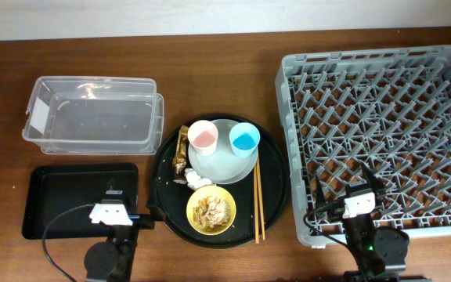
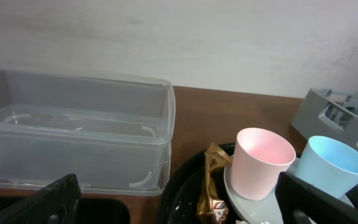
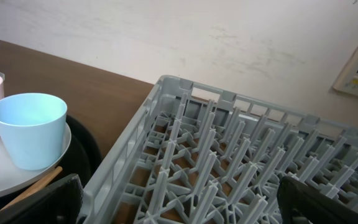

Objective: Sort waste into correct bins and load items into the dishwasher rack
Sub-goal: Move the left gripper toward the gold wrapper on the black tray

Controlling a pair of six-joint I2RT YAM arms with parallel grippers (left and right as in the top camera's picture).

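Note:
On the round black tray [image 1: 163, 160] a pale plate [image 1: 224, 166] carries a pink cup [image 1: 203, 137] and a blue cup [image 1: 244, 139]. A gold-brown wrapper [image 1: 182, 147], a white tissue [image 1: 197, 180], a yellow bowl [image 1: 211, 211] of beige scraps and the chopsticks [image 1: 257, 192] lie there too. The clear box [image 1: 92, 114] and the shallow black tray [image 1: 57, 196] sit at the left, the grey rack [image 1: 382, 141] at the right. My left gripper [image 2: 179, 208] is open and empty over the shallow tray's right edge. My right gripper [image 3: 182, 205] is open and empty over the rack's front left corner.
The left wrist view shows the clear box [image 2: 73, 137], the wrapper [image 2: 211, 186], the pink cup [image 2: 263, 162] and the blue cup [image 2: 334, 165]. The right wrist view shows the blue cup [image 3: 28, 129], a chopstick end [image 3: 36, 183] and the rack [image 3: 229, 162]. A wall stands behind the table.

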